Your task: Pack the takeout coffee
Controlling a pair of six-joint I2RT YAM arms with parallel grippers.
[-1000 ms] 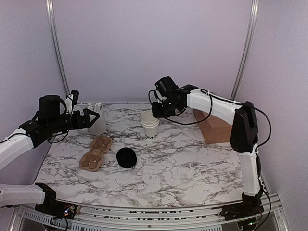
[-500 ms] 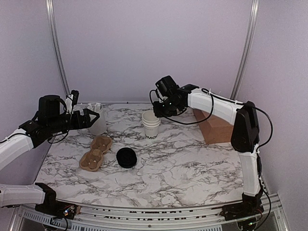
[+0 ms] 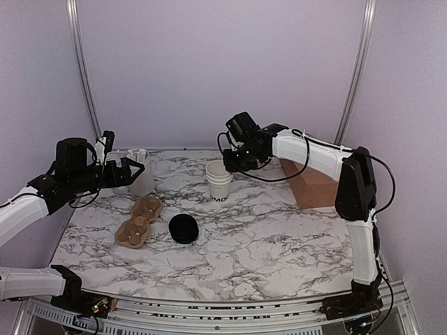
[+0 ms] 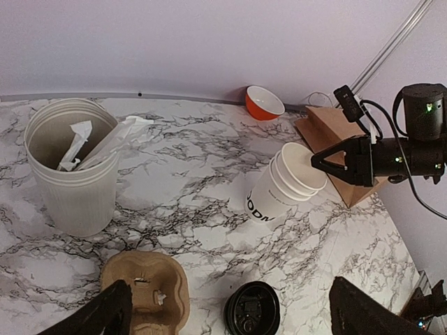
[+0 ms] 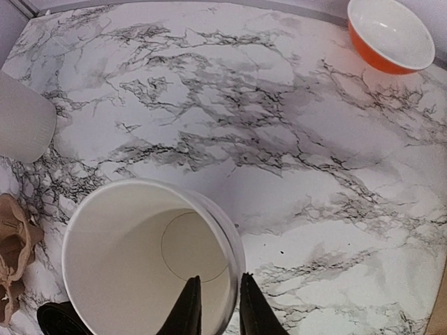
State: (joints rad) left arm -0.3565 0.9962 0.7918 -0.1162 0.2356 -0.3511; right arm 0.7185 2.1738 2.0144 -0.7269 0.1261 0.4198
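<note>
No lidded cup shows; the takeout coffee is out of view. A stack of nested lidless white cups (image 3: 218,180) with black lettering near its base stands mid-table, also in the left wrist view (image 4: 286,183). My right gripper (image 5: 215,301) sits at the stack's top cup (image 5: 133,272). Its jaws stand narrowly apart astride the rim, one finger inside the cup and one outside. A loose black lid (image 3: 184,228) lies on the table in front of the stack. My left gripper (image 3: 128,172) is open and empty above the left side, near a brown pulp cup carrier (image 3: 140,222).
A ribbed white tub (image 4: 72,171) holding paper napkins stands at the back left. A brown paper bag (image 3: 313,185) sits at the right. An orange bowl (image 5: 388,33) lies near the back wall.
My right gripper has moved slightly right, still at the rim of the top cup. The left arm has not moved.
</note>
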